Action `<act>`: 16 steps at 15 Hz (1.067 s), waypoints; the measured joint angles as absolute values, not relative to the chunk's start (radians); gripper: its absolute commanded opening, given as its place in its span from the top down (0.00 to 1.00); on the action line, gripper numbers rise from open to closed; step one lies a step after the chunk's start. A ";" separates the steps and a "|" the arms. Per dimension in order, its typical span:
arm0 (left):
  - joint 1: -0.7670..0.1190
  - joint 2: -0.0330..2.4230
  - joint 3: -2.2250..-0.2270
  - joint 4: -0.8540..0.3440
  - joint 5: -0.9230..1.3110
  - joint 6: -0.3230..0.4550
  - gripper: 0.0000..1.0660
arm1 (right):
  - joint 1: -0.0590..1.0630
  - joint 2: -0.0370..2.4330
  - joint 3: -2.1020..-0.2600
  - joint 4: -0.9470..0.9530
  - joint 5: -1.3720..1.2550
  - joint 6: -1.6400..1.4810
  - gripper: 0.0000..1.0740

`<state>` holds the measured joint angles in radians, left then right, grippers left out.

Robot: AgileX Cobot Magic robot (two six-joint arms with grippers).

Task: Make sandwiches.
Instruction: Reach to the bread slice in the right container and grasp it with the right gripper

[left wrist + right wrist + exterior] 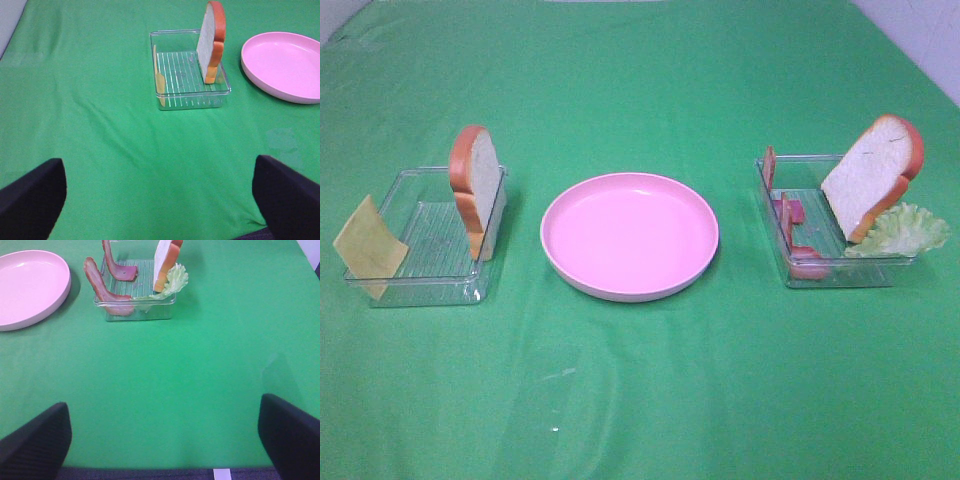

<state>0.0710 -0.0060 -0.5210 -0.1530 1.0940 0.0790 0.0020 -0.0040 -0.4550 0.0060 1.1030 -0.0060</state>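
One white bread slice (475,190) with an orange-brown crust stands on edge in the left clear tray (415,285). A yellow cheese square (368,245) leans on that tray's left wall. In the right clear tray (840,272), the other bread slice (873,172) leans beside a pale green lettuce leaf (900,232) and reddish bacon strips (787,212). Neither arm shows in the exterior high view. My left gripper (160,200) is open over bare cloth, well short of its bread (212,42). My right gripper (162,440) is also open, far from the bacon (100,287) and lettuce (172,282).
A round pink plate (630,235) holding nothing sits between the two trays on the green cloth. It also appears in the wrist views as the plate (285,65) and the plate (30,285). A white wall borders the table at the far corners.
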 measured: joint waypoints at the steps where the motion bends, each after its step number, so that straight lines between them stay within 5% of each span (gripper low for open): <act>1: 0.071 -0.006 -0.521 -0.153 1.094 0.079 0.13 | 0.002 -0.004 -0.455 0.006 1.103 -0.006 0.10; 10: 0.071 -0.006 -0.521 -0.153 1.094 0.079 0.13 | 0.002 0.008 -0.462 -0.006 1.103 -0.006 0.11; 16: 0.071 -0.006 -0.521 -0.153 1.094 0.079 0.13 | 0.002 0.569 -0.575 -0.055 0.931 0.029 0.12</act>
